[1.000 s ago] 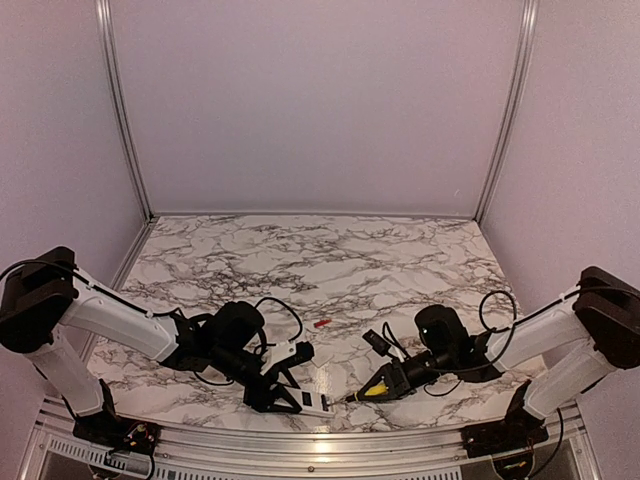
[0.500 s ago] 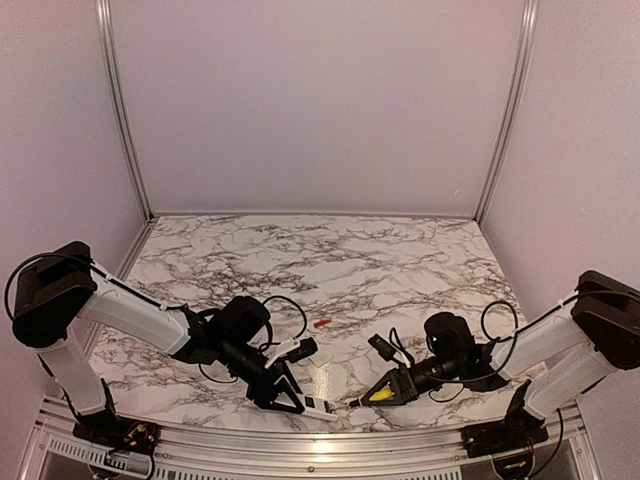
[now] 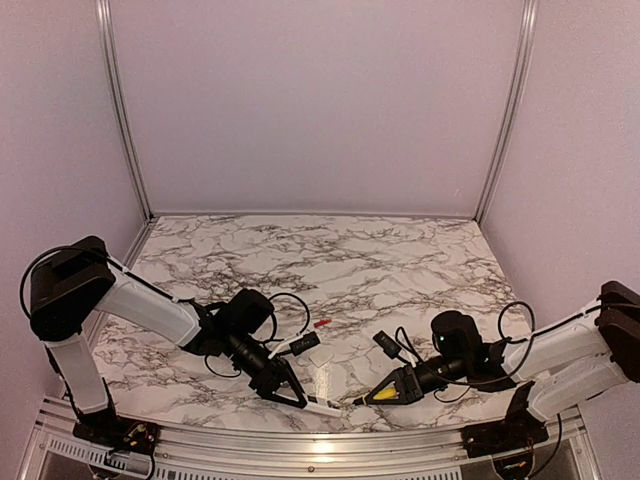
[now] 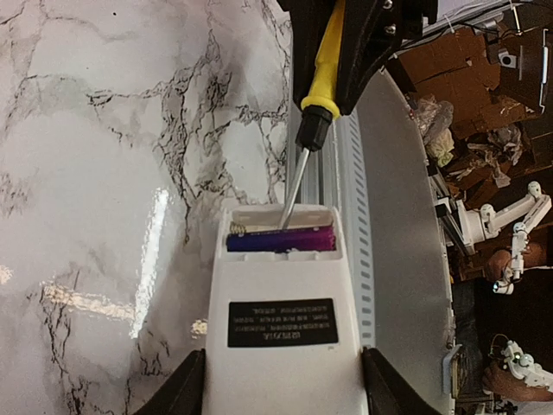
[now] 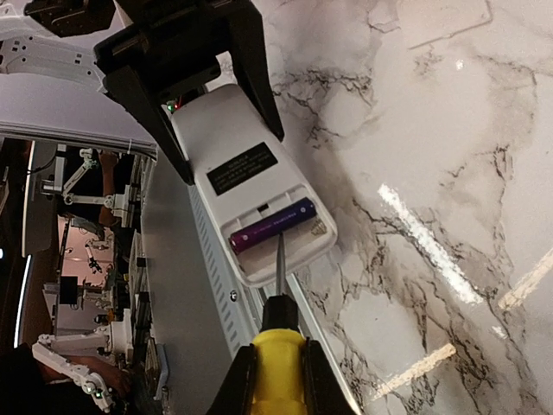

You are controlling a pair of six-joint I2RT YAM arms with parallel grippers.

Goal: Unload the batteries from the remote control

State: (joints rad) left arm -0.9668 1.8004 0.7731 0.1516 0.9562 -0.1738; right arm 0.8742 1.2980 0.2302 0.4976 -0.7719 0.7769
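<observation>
– Fingers [image 4: 183, 396] on the left gripper [image 3: 290, 393]?
– Closed in on both long sides of the remote control [image 4: 285, 346]. White back is up and the dark label shows.
– Right gripper [image 3: 385, 392]?
– Clamped tight round the yellow handle of the screwdriver [image 5: 276, 363], shaft pointing at the remote.
– Where's the remote?
– At the near edge of the table [image 3: 350, 260], between the two grippers, with the battery bay open toward the right arm. Can't tell if it's resting or lifted.
– Batteries?
– Dark battery [image 4: 281, 239] lies crosswise in the bay. The screwdriver tip is inside the bay, right against it or just beside, can't tell which. Red battery [image 3: 322, 323] lies loose on the marble farther back, apart from the remote.
</observation>
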